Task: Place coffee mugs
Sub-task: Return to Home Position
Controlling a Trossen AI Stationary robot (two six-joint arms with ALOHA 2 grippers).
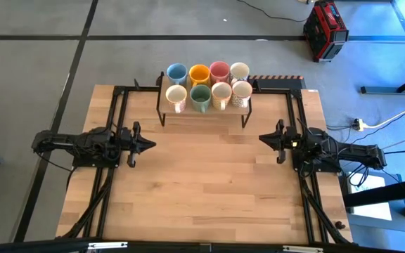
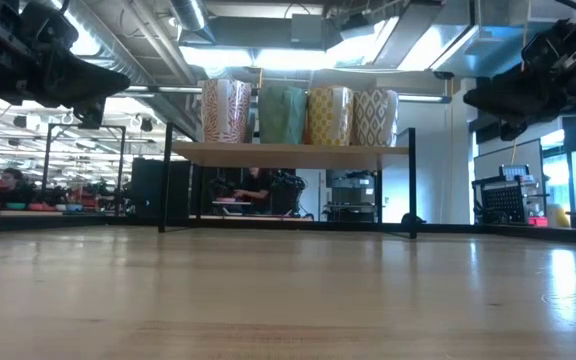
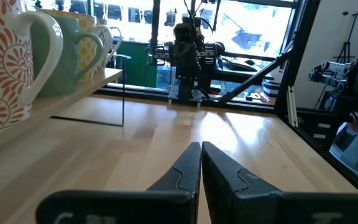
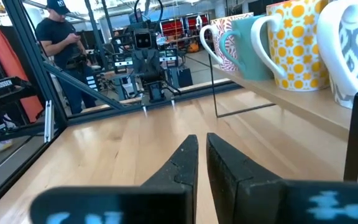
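Note:
Eight coffee mugs stand upright in two rows on a low wooden shelf [image 1: 204, 111] at the table's far middle. The far row holds light blue [image 1: 176, 72], orange-yellow [image 1: 200, 74], pink [image 1: 219, 71] and white [image 1: 240, 71] mugs. The near row holds cream [image 1: 176, 95], green [image 1: 200, 96], cream [image 1: 221, 93] and patterned [image 1: 242, 92] mugs. My left gripper [image 1: 150, 145] hovers shut over the table's left half, near of the shelf. My right gripper [image 1: 262, 138] hovers shut on the right half, facing it. In the wrist views the fingertips [image 3: 201, 149] [image 4: 202, 140] nearly meet and hold nothing.
The shelf stands on thin black metal legs [image 2: 412, 180] with open space beneath. A black frame [image 1: 118, 105] runs along the table's left, far and right sides. Bare wood [image 1: 202, 190] lies between and near of the two arms. A person [image 4: 61, 37] stands beyond the table.

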